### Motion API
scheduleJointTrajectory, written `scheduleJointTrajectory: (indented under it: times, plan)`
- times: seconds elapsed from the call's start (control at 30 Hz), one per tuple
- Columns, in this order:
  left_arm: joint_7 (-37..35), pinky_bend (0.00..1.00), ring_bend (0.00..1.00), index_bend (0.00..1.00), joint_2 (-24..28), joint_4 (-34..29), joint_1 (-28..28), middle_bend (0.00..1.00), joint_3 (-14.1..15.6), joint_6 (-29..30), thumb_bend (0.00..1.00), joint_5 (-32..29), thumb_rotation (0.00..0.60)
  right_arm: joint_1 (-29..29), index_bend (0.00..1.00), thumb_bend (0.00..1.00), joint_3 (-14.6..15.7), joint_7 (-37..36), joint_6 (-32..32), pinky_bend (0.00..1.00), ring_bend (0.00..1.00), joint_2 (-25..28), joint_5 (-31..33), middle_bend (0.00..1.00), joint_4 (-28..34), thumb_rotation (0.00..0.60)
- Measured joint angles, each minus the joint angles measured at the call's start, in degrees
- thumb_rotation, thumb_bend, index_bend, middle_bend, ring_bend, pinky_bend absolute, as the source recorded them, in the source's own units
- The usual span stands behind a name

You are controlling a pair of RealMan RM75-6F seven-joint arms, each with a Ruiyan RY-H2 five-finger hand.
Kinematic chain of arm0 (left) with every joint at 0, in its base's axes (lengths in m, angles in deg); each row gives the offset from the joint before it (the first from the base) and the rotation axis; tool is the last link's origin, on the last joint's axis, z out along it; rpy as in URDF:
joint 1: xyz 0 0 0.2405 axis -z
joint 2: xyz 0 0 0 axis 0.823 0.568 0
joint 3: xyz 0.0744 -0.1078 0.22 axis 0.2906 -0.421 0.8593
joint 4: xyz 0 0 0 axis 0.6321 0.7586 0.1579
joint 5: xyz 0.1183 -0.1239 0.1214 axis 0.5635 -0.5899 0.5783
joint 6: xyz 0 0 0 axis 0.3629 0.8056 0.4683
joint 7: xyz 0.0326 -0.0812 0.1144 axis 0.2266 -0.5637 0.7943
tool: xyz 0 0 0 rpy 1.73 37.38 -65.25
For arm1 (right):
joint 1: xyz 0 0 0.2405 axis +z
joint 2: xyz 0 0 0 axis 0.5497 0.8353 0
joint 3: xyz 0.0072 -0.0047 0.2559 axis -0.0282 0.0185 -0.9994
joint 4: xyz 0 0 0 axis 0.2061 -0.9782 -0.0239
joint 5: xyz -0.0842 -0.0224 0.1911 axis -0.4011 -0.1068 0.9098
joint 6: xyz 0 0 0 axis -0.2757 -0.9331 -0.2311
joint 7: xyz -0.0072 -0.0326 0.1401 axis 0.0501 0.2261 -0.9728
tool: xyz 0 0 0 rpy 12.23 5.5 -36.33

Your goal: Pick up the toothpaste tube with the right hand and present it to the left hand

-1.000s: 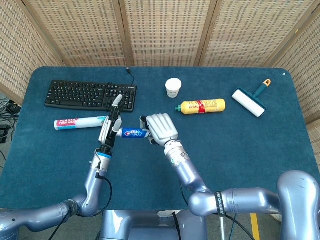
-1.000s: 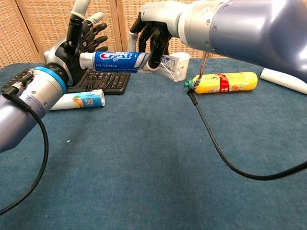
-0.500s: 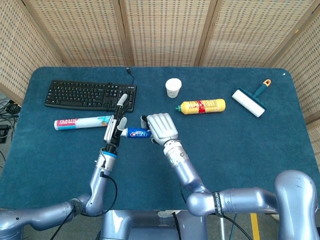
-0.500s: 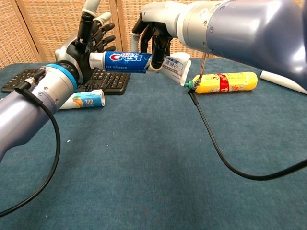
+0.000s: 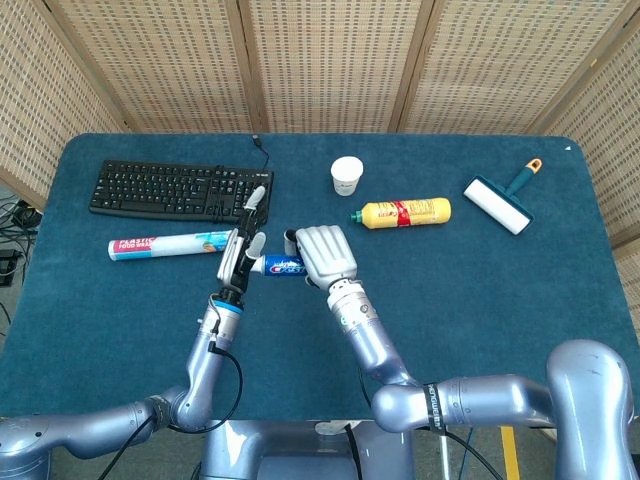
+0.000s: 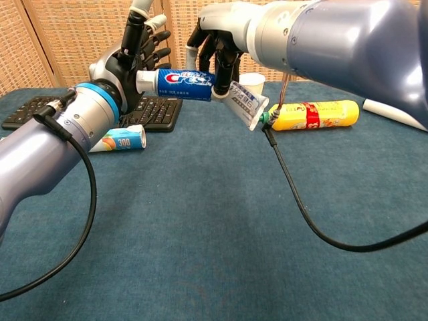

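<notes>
My right hand grips the blue Crest toothpaste tube and holds it above the table, with its white cap end pointing left. The tube's crimped tail hangs down below the right hand's fingers. My left hand is open, fingers spread and raised. It stands right at the cap end, its palm facing the tube; I cannot tell whether they touch.
A black keyboard lies at the back left, a white-and-blue roll in front of it. A paper cup, a yellow bottle and a lint roller sit toward the back right on the blue table.
The left hand has moved right, still open at the tube's cap end. The tube has slid slightly right through the right hand and its tail now droops lower.
</notes>
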Motion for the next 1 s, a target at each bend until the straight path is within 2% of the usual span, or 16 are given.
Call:
scheduleJointTrajectory:
  times: [0.27,0.43,0.6,0.83,0.87,0.93,1.0]
  plan:
    - [0.1,0.0,0.0,0.0,2.1,-0.2,-1.5,0.0,1.4,0.1,0.0,0.9,0.163,-0.7,0.7,0.64,0.4,0.6,-0.7,0.7,0.59,1.6,0.0,0.72,0.6,0.6]
    - [0.3,0.0,0.0,0.0,5.4,0.1,-3.8,0.0,3.5,1.3,0.0,3.3,0.162,-2.0,0.7,0.64,1.6,0.8,-1.1,0.7,0.59,3.0,0.3,0.72,0.8,0.6]
    - [0.6,0.0,0.0,0.0,12.6,-0.2,-6.0,0.0,5.1,2.2,0.0,6.5,0.164,-3.5,0.7,0.64,3.7,0.3,-0.7,0.7,0.59,3.7,0.1,0.72,0.2,0.6]
    - [4.5,0.0,0.0,0.0,22.9,0.4,-10.7,0.0,9.6,5.1,0.0,11.3,0.194,-4.8,0.68,0.63,6.9,-0.2,0.2,0.7,0.57,1.6,-0.5,0.7,-3.4,0.6]
    - [5.5,0.0,0.0,0.0,24.2,0.7,-11.6,0.0,10.4,5.6,0.0,11.7,0.222,-4.9,0.64,0.58,7.2,-0.3,0.3,0.7,0.54,1.1,-0.6,0.64,-4.1,0.6]
    - [7.0,0.0,0.0,0.0,25.8,1.3,-12.6,0.0,11.5,6.0,0.0,12.2,0.284,-5.3,0.48,0.39,8.0,-0.4,0.5,0.64,0.41,-0.2,-0.8,0.48,-5.7,0.6]
    - [9.4,0.0,0.0,0.0,27.1,1.8,-13.3,0.0,12.4,6.3,0.0,12.5,0.316,-5.7,0.22,0.1,8.8,-0.8,0.7,0.46,0.18,-1.6,-1.3,0.24,-7.1,0.6]
